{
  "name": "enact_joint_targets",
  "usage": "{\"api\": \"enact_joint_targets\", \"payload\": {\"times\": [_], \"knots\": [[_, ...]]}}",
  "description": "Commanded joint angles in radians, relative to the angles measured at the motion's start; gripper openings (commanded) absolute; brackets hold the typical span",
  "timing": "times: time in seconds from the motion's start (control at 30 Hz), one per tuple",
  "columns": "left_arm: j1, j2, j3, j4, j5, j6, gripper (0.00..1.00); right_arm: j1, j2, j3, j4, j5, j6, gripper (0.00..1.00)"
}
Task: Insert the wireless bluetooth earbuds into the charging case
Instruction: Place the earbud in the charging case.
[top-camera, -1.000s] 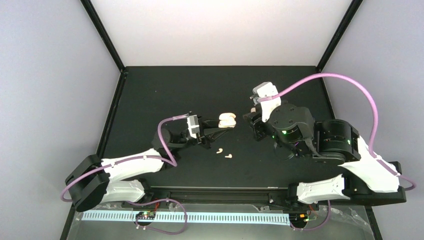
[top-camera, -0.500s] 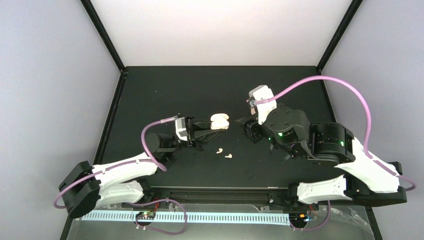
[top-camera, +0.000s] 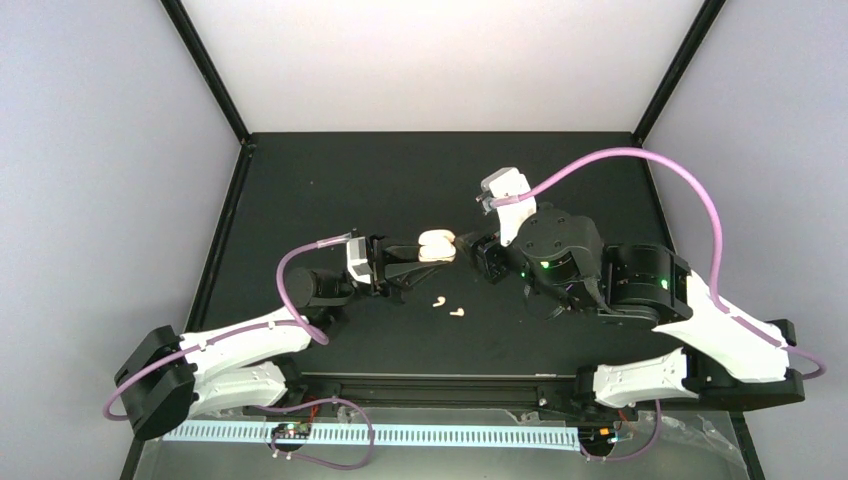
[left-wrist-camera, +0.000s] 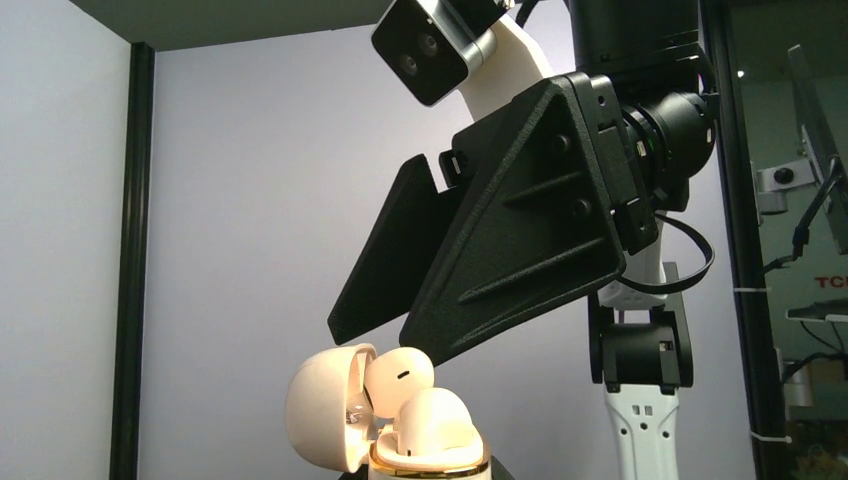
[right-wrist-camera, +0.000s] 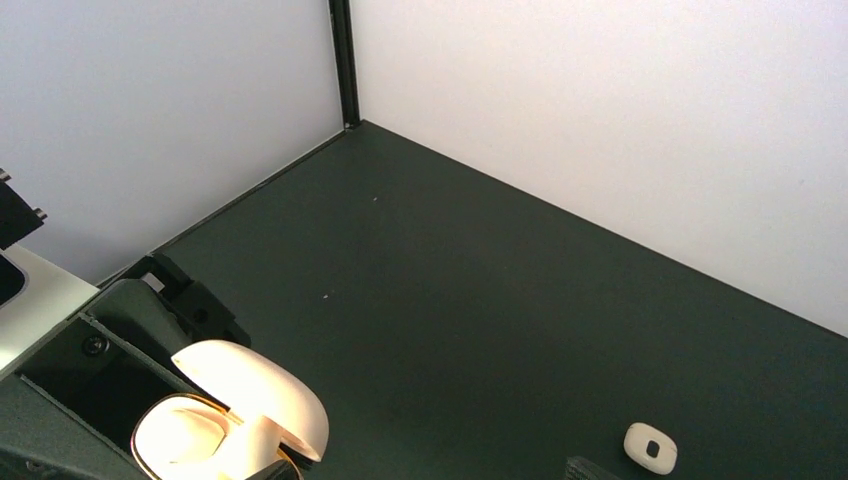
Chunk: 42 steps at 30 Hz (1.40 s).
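Observation:
The cream charging case (top-camera: 437, 246) is held off the table, my left gripper (top-camera: 424, 251) shut on its base. Its lid (left-wrist-camera: 322, 405) hangs open toward the back. Two white earbuds sit in the case: one (left-wrist-camera: 398, 378) leans against the lid, the other (left-wrist-camera: 434, 420) is nearer. My right gripper (top-camera: 478, 250) hovers just right of and above the case, its black fingers (left-wrist-camera: 520, 250) spread apart with nothing between them. Two more earbuds (top-camera: 437, 299) (top-camera: 457, 312) lie on the black table below. In the right wrist view the case (right-wrist-camera: 215, 425) shows at the lower left.
A small white rounded piece with a dark hole (right-wrist-camera: 650, 447) lies on the black table (top-camera: 330, 180). Pale walls (right-wrist-camera: 600, 120) close the table at the back and sides. The right arm's pink cable (top-camera: 640, 160) arcs above it.
Both arms have shifted left. The right gripper has come close to the case and its jaws have spread. The case stays in the left gripper.

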Motion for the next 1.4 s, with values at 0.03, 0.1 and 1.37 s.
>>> {"api": "enact_joint_targets", "payload": {"times": [0.03, 0.1, 1.37], "knots": [[-0.001, -0.014, -0.002, 0.025, 0.028, -0.013, 0.01, 0.003, 0.009, 0.014, 0.033, -0.005, -0.013, 0.69], [-0.001, -0.016, -0.004, 0.025, 0.031, -0.017, 0.02, 0.004, 0.011, 0.015, 0.036, -0.004, -0.016, 0.69], [-0.001, -0.029, -0.001, 0.02, 0.115, -0.036, 0.02, 0.003, 0.011, -0.009, 0.073, -0.128, -0.041, 0.7]]}}
